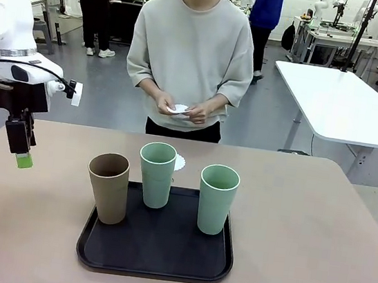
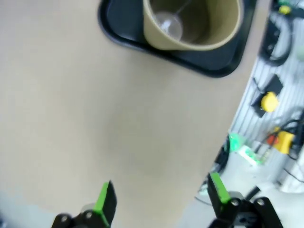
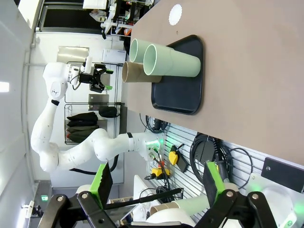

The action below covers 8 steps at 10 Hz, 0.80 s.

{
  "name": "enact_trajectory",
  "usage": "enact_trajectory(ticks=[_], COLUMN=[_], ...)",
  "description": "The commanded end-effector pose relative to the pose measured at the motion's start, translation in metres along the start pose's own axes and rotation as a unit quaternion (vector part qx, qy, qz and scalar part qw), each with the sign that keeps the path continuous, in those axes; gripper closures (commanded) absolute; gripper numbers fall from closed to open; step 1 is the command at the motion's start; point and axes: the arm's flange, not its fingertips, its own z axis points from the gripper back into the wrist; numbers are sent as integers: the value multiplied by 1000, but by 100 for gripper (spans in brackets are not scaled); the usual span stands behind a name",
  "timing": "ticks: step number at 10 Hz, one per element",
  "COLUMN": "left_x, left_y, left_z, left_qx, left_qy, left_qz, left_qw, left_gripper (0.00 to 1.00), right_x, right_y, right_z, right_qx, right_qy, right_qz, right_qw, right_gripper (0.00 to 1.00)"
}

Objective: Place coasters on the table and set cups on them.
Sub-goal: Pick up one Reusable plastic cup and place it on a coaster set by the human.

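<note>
Our left claw (image 1: 23, 159) hangs with its jaws apart and empty over bare desk (image 1: 24, 231), fingers pointing down. The brown cup (image 1: 108, 187) is the nearest task thing. It stands to this claw's right and a little lower, on the left side of the tray (image 1: 152, 266), upright, its long axis running the same way as the fingers. The two green cups (image 1: 155, 173) stand farther right of it. One coaster (image 1: 180, 163) lies flat on the desk past the tray, just behind the middle cup and well apart from the claw. Beyond it, the person's hands (image 1: 187, 109) hold something small and white. Our right claw (image 3: 157, 183), also spread and empty, sits well back from the tray, so we judge the left arm the nearer one.
</note>
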Motion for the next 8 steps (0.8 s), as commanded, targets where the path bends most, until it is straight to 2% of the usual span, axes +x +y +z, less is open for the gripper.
enact_trajectory(ticks=[1,2,4,6,8], left_x=[-43,-58,-76,-85,-88], left_y=[15,27,45,61,57], left_z=[1,6,-2,-19,-42], left_qx=[-93,-118,-141,-134,-90], left_qy=[-138,-228,-347,-425,-465], left_qz=[-118,-170,-240,-221,-199], left_qw=[979,951,896,868,858], left_gripper=[0,0,0,0,0], right_x=[0,0,0,0,0], right_y=[-1,-1,-1,-1,-1], right_z=[1,1,1,1,1], right_qx=[4,4,4,4,4], right_qy=[0,0,0,0,0], right_qz=[-2,-2,-2,-2,-2], right_qw=[1000,1000,1000,1000,1000], right_gripper=[0,0,0,0,0])
